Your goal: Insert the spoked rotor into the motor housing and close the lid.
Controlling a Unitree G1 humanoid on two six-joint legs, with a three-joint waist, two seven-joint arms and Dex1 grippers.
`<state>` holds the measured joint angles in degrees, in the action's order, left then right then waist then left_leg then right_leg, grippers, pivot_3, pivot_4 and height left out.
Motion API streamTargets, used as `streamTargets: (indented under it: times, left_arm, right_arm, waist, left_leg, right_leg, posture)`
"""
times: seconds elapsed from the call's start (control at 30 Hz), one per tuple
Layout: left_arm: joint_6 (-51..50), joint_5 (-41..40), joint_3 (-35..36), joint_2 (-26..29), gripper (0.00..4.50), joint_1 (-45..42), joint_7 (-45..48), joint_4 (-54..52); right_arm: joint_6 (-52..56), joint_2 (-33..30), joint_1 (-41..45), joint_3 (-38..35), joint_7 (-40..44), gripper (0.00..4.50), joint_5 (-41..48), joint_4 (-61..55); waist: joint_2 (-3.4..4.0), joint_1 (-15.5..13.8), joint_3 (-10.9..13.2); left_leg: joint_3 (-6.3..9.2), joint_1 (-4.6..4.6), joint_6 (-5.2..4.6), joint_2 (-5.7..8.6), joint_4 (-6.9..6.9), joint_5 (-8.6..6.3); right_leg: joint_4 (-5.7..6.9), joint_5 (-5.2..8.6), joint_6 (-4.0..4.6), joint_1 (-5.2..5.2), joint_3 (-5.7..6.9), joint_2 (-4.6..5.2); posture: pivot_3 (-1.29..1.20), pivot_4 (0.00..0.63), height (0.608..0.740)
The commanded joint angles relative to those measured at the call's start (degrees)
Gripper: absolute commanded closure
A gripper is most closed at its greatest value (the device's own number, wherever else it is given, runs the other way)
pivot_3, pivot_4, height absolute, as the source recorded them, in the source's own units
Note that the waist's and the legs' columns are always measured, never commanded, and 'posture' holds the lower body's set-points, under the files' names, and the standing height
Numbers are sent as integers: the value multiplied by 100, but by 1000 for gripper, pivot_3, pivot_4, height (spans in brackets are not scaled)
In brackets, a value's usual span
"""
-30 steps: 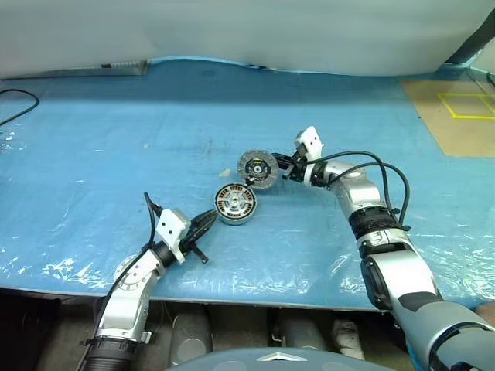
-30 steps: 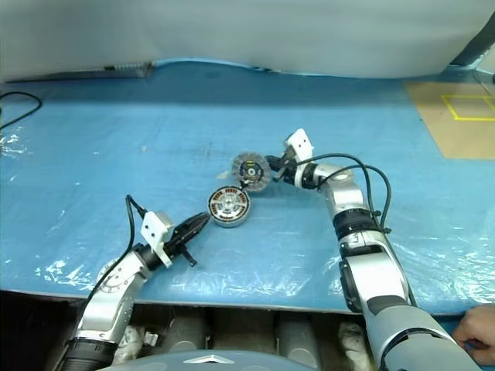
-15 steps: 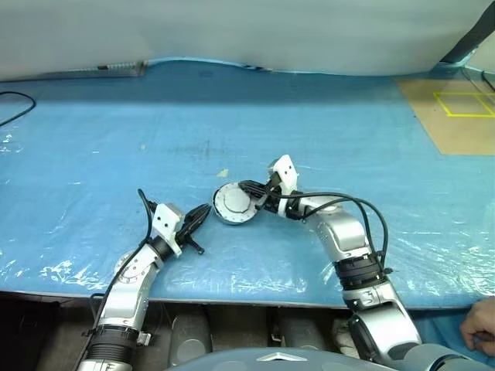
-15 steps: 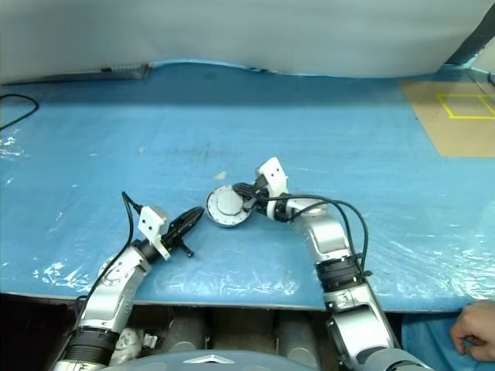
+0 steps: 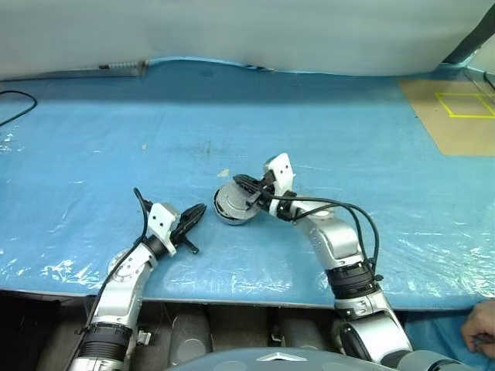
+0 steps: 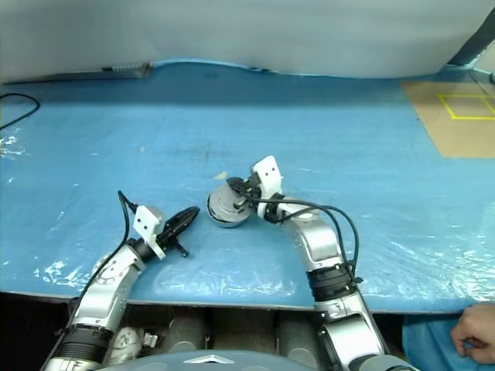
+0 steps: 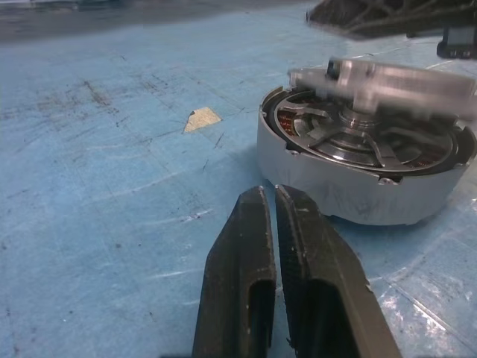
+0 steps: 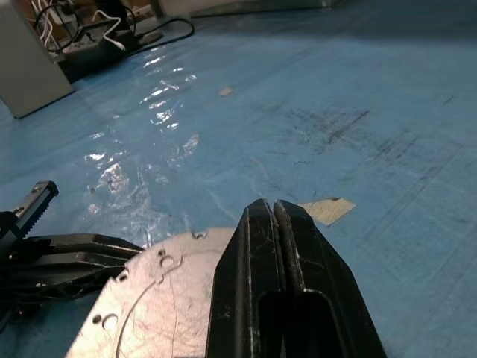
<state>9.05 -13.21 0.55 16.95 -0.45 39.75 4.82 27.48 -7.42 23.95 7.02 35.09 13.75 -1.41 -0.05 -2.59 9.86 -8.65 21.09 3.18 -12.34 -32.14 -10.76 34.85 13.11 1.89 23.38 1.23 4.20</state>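
Head views: motor housing (image 5: 234, 204) sits mid-table (image 5: 93, 139), nearer the front edge. Left wrist view: left gripper (image 7: 270, 203) fingers closed, empty; lid (image 7: 387, 80) tilted over spoked rotor (image 7: 358, 142). Right wrist view: right gripper (image 8: 273, 211) fingers pinched shut on the lid.

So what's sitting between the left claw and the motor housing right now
Nothing: in the left wrist view, only bare blue table cover separates the shut left claw from the motor housing.
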Motion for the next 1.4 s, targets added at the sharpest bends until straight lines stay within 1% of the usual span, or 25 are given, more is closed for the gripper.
streamTargets:
  times: [0.03, 0.23, 0.33, 0.4, 0.43, 0.47, 0.57, 0.7, 0.83, 1.4]
  left_arm:
    - [-154, -102, 0, 62, 4229, -57, -20, -376]
    - [-303, -76, -10, 119, 4229, -215, -10, -389]
    - [-271, -16, -33, 126, 4274, -261, -28, -296]
    - [-254, -6, -48, 134, 4274, -270, 4, -232]
    - [-241, -6, -48, 141, 4274, -273, 24, -200]
    - [-231, -9, -45, 145, 4274, -277, 41, -170]
    - [-193, -25, -30, 156, 4274, -299, 84, -85]
    - [-124, -29, -27, 168, 4274, -334, 133, 36]
    - [-129, -29, -18, 171, 4274, -354, 145, 43]
    - [-231, -59, -53, 138, 4274, -318, 126, -119]
  right_arm:
    - [-75, -355, 41, -376, 171, 4500, 271, -464]
    - [-414, -1125, -745, -342, 468, 4500, 109, -783]
    - [-486, -1321, -1206, -496, 614, 3881, 303, -1021]
    - [-483, -1423, -1423, -568, 710, 3237, 448, -1224]
    - [-448, -1459, -1493, -598, 739, 2813, 521, -1328]
    - [-421, -1488, -1542, -621, 753, 2522, 570, -1405]
    - [-380, -1543, -1585, -623, 730, 1411, 634, -1513]
    - [-448, -1548, -1560, -538, 684, 79, 544, -1555]
    - [-544, -1530, -1529, -451, 602, 34, 414, -1491]
    - [-638, -1584, -1557, -401, 555, 34, 358, -1381]
  waist:
    - [0, -14, 0]
    - [-1, -28, 0]
    - [-1, -23, 0]
    - [-1, 0, 0]
    - [-1, 4, 0]
    - [-1, 4, -1]
    - [-1, 2, -1]
    - [-1, -10, -1]
    - [-1, -10, -1]
    - [0, -10, -1]
  left_leg:
    - [0, 0, 0, 1, 0, 0]
    - [1, -1, 0, 0, 0, 0]
    - [1, 0, -1, 2, -1, 0]
    - [1, -2, -1, 1, -2, 0]
    - [1, -4, -2, 1, -2, 0]
    - [1, -5, -2, 1, -3, -1]
    - [1, -10, -3, 1, -4, -1]
    - [1, -5, -3, 2, -5, 0]
    - [2, -4, -3, 2, -4, 0]
    - [2, -4, -3, 2, -5, 0]
  right_leg:
    - [0, 0, 0, -1, 0, 0]
    - [-2, 0, -1, -3, 1, -1]
    - [-3, 0, -1, -3, 0, 0]
    - [-2, 0, -1, -3, 0, 0]
    - [-1, 0, -1, -3, -1, -1]
    - [1, 0, -1, -4, -2, 0]
    - [2, 0, -2, -8, -2, 0]
    - [-1, 0, -2, -8, -1, 0]
    - [-2, 0, -2, -6, 0, 0]
    - [0, 0, -2, -7, -1, 0]
  posture:
    - [0, 150, 740]
    - [0, 150, 740]
    - [0, 150, 740]
    - [0, 150, 740]
    - [0, 150, 740]
    - [0, 150, 740]
    - [0, 150, 740]
    - [0, 150, 740]
    - [0, 150, 740]
    - [0, 150, 740]
